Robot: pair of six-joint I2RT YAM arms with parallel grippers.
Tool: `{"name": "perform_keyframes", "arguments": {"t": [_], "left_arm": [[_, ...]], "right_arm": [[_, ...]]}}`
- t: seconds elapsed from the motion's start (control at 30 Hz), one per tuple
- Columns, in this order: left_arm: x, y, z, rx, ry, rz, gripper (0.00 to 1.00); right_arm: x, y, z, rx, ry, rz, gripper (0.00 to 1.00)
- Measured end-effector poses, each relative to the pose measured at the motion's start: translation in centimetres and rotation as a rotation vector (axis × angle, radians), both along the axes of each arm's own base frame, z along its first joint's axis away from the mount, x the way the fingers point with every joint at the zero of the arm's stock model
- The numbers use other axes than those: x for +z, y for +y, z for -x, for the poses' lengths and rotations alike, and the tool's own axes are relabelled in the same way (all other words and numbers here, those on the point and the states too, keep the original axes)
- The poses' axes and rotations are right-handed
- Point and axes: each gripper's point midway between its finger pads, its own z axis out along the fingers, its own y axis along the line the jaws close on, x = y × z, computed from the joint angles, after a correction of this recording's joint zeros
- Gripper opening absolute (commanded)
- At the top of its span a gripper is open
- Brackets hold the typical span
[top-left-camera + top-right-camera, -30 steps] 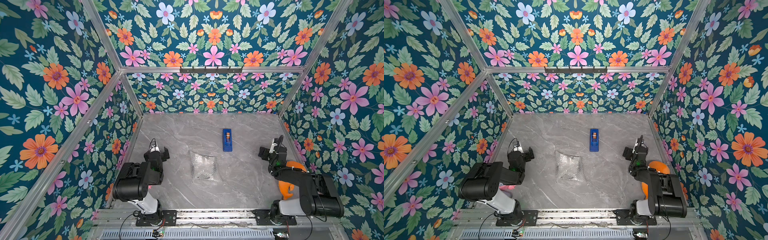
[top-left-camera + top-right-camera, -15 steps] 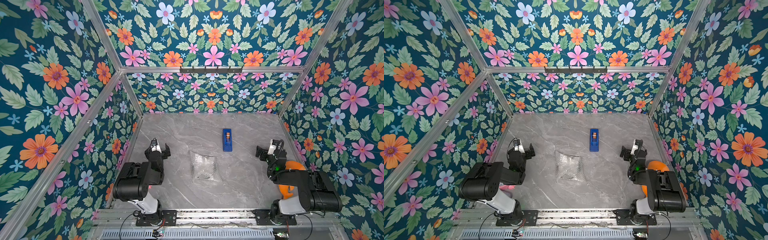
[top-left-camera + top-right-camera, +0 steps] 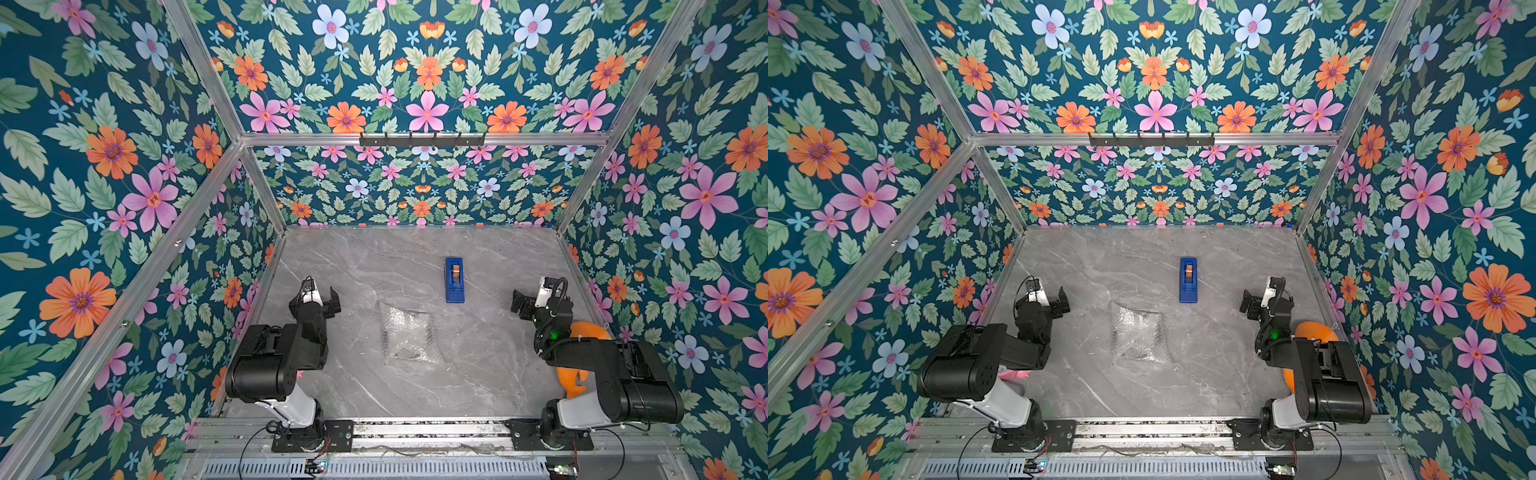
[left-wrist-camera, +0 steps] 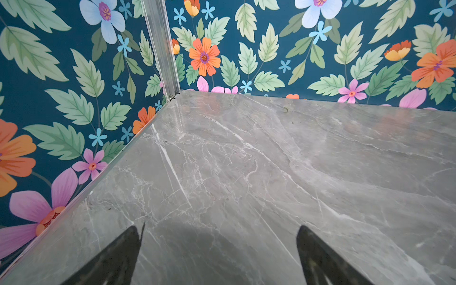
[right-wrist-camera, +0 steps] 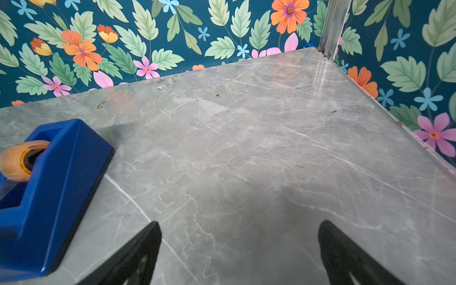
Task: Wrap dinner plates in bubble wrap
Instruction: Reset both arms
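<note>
While two end effectors (image 4: 219,227) (image 5: 240,222) gape empty, one bubble wrap (image 3: 409,332) lies near one dispenser (image 3: 454,279).

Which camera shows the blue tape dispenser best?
Right wrist view: the tape dispenser is close and large, its orange roll visible, though cropped at the frame edge. Both top views show it whole but small. The left wrist view misses it.

The bubble wrap (image 3: 409,334) lies on the table (image 3: 365,257), tape dispenser (image 3: 454,280) behind it, seemingly apart.
</note>
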Motion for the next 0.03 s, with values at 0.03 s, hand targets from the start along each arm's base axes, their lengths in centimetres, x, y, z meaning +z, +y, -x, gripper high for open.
{"name": "perform_keyframes", "arguments": {"t": [0.03], "left_arm": [[0.0,0.0,0.0,0.0,0.0,0.0,1.0]], "right_arm": [[-0.02,0.1,0.02,0.002,0.001,0.001,0.99]]}}
